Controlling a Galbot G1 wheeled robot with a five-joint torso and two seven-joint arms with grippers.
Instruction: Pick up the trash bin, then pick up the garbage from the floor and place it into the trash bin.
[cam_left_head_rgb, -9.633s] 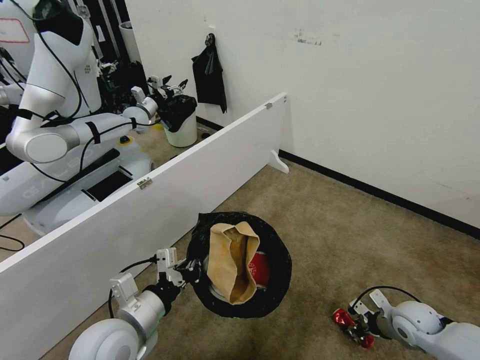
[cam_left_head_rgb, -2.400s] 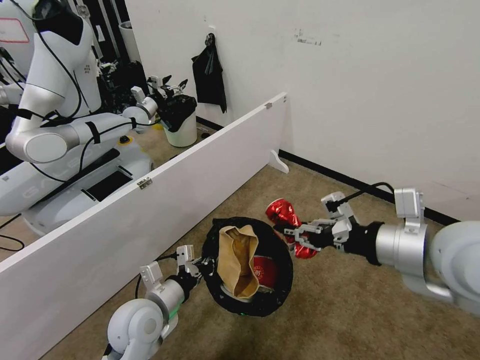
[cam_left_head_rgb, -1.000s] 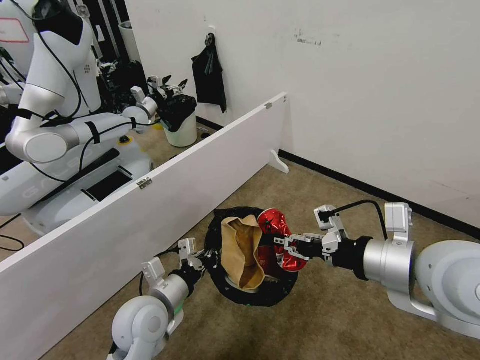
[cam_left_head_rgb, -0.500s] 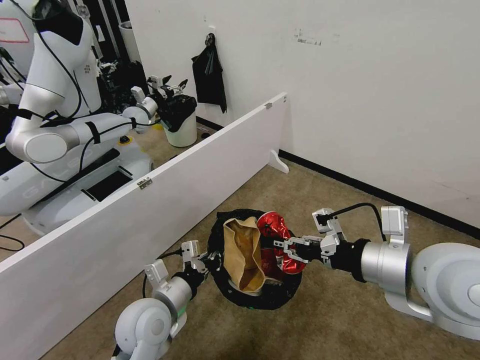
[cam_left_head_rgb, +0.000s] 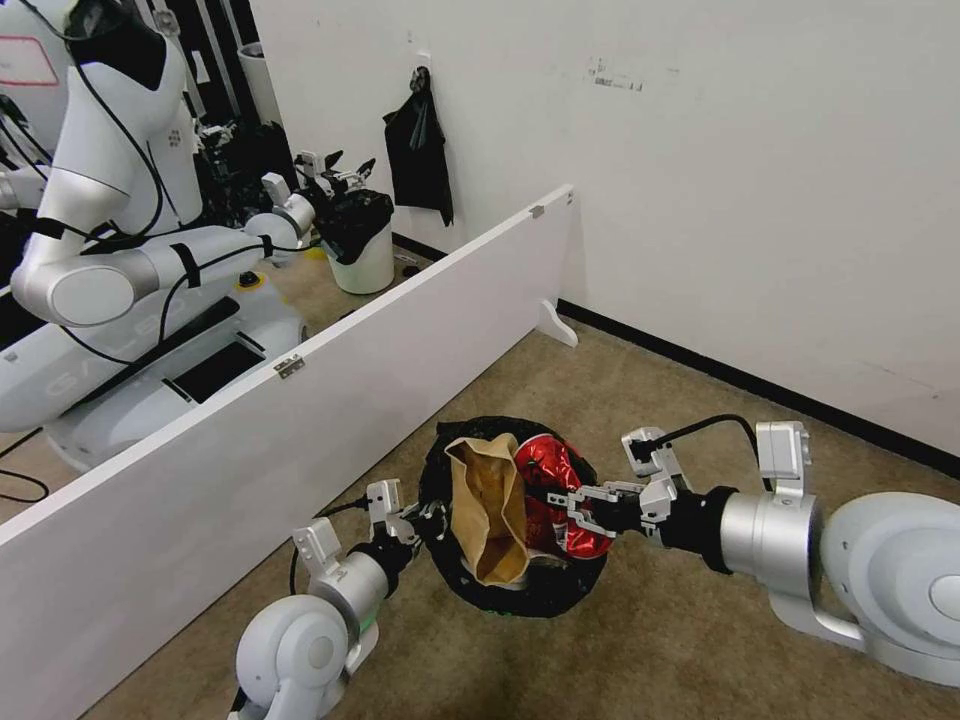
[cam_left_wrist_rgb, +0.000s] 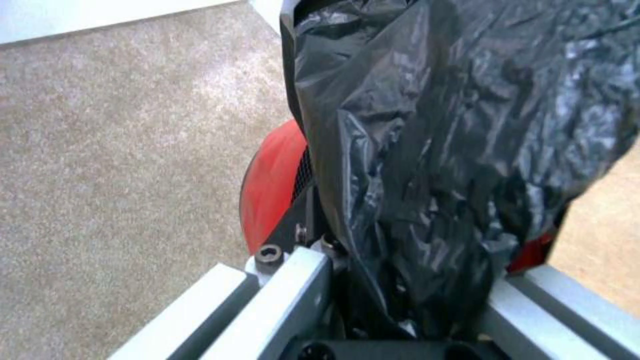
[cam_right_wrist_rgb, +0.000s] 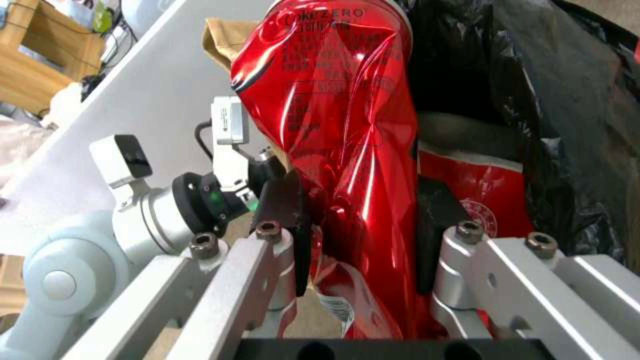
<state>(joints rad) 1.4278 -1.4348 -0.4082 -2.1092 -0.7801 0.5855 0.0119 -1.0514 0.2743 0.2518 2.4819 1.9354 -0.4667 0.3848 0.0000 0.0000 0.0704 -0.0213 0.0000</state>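
The left gripper (cam_left_head_rgb: 425, 519) pinches the rim of the trash bin (cam_left_head_rgb: 560, 585), holding it above the carpet (cam_left_head_rgb: 650, 420), its black bag (cam_left_wrist_rgb: 453, 150) draped over the red body (cam_left_wrist_rgb: 270, 185); the right gripper (cam_left_head_rgb: 572, 503) clamps a crushed red can (cam_left_head_rgb: 550, 495) over the bin's mouth, beside the tan paper bag (cam_left_head_rgb: 490, 510) and a red-white cup (cam_right_wrist_rgb: 480, 185) inside.
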